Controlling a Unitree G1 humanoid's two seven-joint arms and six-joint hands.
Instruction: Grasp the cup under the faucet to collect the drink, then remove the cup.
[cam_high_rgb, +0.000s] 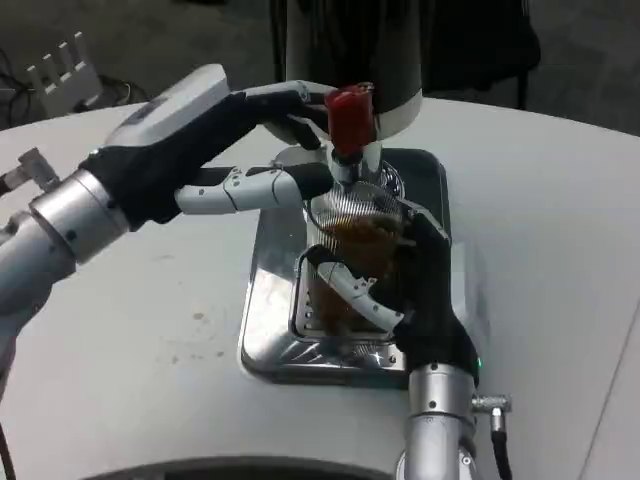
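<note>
right robot hand grasps the ribbed clear cup holding brown drink, over the steel tray on the white desk, just beneath the red faucet. left robot hand is open just beside that faucet above the cup.

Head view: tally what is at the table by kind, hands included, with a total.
Hands: 2, the left hand at the red tap handle, the right hand gripping the cup
Cups: 1, clear and ribbed, with brown drink inside
Dispensers: 1, the drink dispenser
Tap handles: 1, red
Trays: 1, the metal drip tray
Total: 6
</note>
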